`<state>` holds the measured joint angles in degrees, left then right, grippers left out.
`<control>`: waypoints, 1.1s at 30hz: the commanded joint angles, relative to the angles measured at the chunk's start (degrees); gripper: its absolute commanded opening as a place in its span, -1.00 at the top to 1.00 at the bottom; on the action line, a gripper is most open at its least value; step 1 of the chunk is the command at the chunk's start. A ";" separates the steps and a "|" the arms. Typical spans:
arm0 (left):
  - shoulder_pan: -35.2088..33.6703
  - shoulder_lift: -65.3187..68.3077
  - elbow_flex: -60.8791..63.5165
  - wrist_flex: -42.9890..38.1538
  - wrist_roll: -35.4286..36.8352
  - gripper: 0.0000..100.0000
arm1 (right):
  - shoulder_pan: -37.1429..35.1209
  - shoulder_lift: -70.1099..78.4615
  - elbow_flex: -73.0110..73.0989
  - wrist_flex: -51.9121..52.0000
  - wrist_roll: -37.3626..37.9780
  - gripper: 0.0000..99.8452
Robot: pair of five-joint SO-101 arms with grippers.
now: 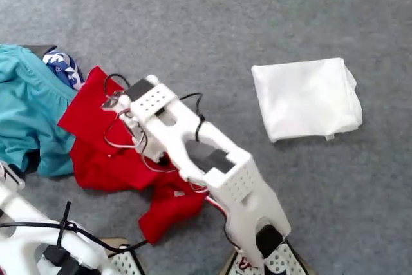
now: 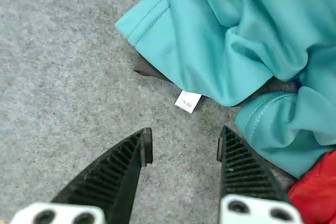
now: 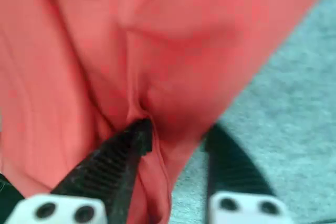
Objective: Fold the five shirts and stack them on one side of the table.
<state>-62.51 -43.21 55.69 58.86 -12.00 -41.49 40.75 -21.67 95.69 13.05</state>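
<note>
A crumpled red shirt (image 1: pixel 96 127) lies left of the table's middle. My right arm (image 1: pixel 193 140) stretches over it. In the right wrist view my right gripper (image 3: pixel 176 135) is pushed down into the red shirt (image 3: pixel 157 51), its jaws apart with a fold of the cloth bunched between them. A teal shirt (image 1: pixel 26 107) is heaped at the left edge. My left gripper (image 2: pixel 184 145) hovers open over bare table just short of the teal shirt (image 2: pixel 236 35) and its white label (image 2: pixel 187 101). A folded white shirt (image 1: pixel 309 98) rests at the right.
A blue patterned shirt (image 1: pixel 63 67) peeks out between the teal and red ones, and a dark garment (image 2: pixel 149 69) shows under the teal hem. Grey felt (image 1: pixel 225 30) covers the table. My left arm's base (image 1: pixel 26 223) sits at the front left corner.
</note>
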 commanded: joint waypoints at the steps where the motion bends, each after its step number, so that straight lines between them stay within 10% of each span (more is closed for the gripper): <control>1: 0.75 -0.70 -0.31 -0.88 0.26 0.56 | 5.80 -3.82 -2.77 3.16 -0.26 0.97; 18: 4.09 -0.70 4.88 -4.31 0.26 0.56 | 35.34 -31.78 29.76 1.93 4.57 0.97; 33: 4.53 -0.62 5.05 -6.15 0.35 0.56 | 30.33 -63.60 44.97 5.45 21.36 0.72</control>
<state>-58.55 -43.21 60.88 53.41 -11.91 -8.18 -16.92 24.22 100.35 31.34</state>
